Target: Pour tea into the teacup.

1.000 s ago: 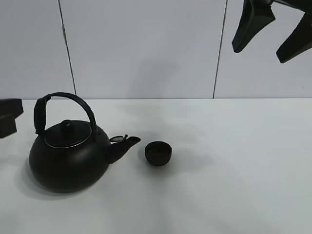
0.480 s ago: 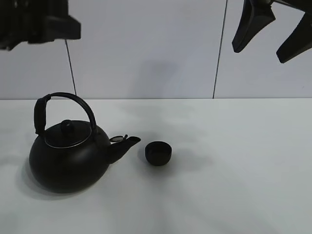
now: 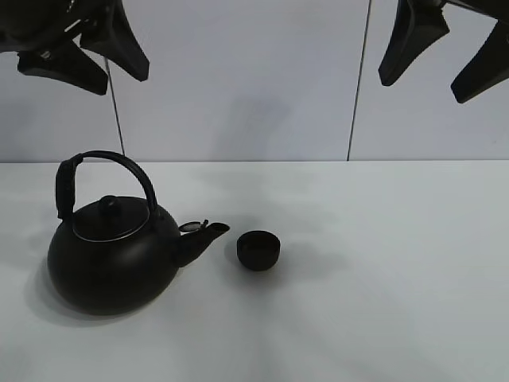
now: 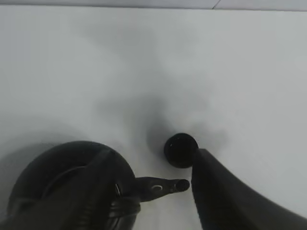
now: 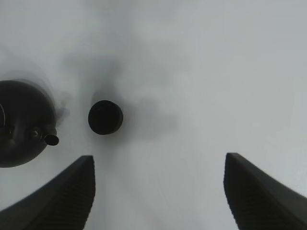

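Note:
A small matte black teacup point(image 3: 258, 250) stands on the white table point(image 3: 382, 263), just right of the spout of a big round black kettle point(image 3: 111, 255) with an arched handle. The cup also shows in the left wrist view point(image 4: 181, 150) and in the right wrist view point(image 5: 105, 117). My left gripper point(image 3: 83, 48) is open and empty, high above the kettle. My right gripper point(image 3: 444, 52) is open and empty, high at the upper right. The kettle also shows in the left wrist view point(image 4: 72, 187) and in the right wrist view point(image 5: 21, 124).
A pale panelled wall point(image 3: 238, 79) stands behind the table. Nothing else lies on the table.
My left arm has risen from low at the table's left edge to high above the kettle. The right arm, kettle and teacup have not moved.

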